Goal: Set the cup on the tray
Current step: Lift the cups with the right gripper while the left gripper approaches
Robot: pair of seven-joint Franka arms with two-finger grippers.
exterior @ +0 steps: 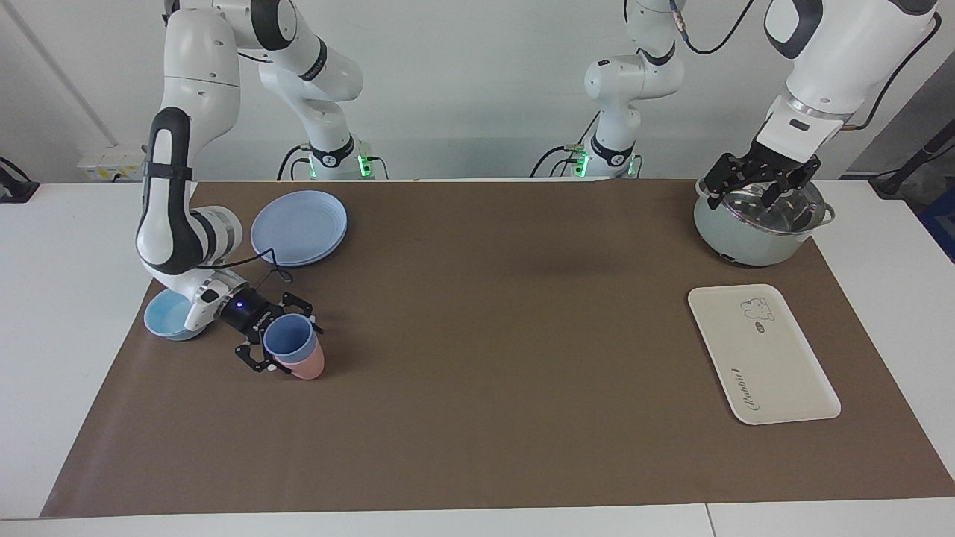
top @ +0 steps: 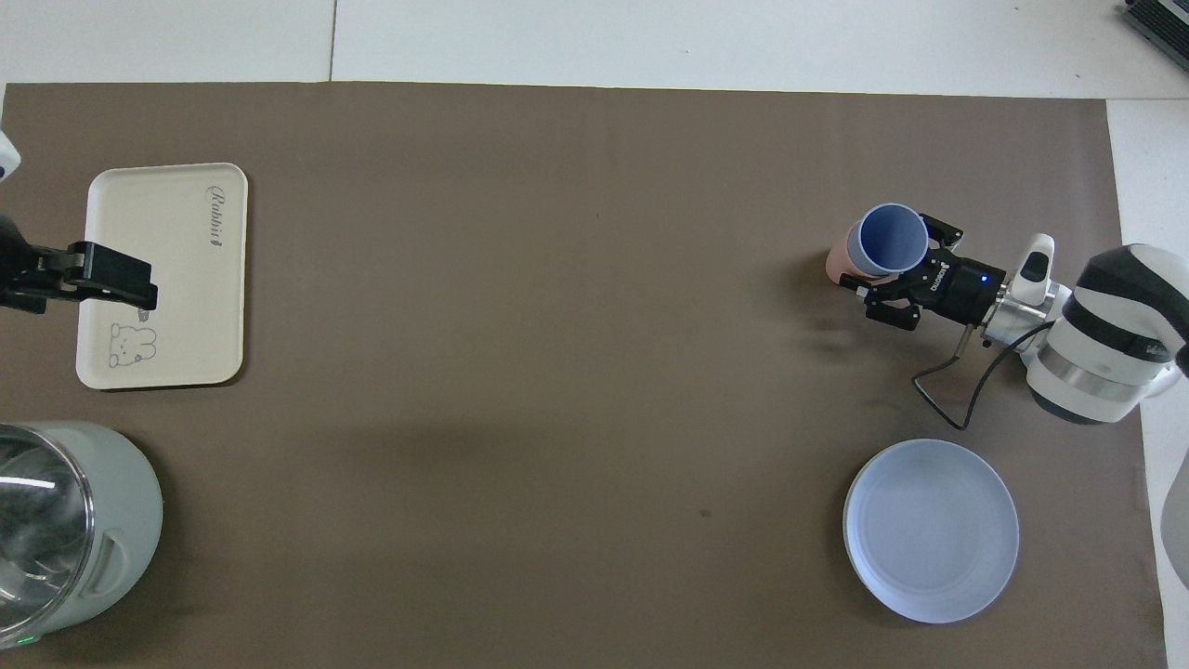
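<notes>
The right gripper (exterior: 280,344) is set low over the mat at the right arm's end of the table, its fingers placed to either side of the cup (exterior: 289,341), which is nested in the pink cup (exterior: 307,364). The fingers are seen close around the blue wall, but whether they already pinch it cannot be told. The cup's long axis is upright, its open mouth turned up. The tray (exterior: 762,355) lies well apart from this gripper, along the table toward the left arm's end, so a long carry is judged to be needed. The left gripper (exterior: 761,181) is held spread over the tray, waiting. The brown mat (exterior: 492,373) between cup and tray is flat and bare; the blue plate (exterior: 300,227) and light-blue bowl (exterior: 167,316) lie by the wrist, off that path.
</notes>
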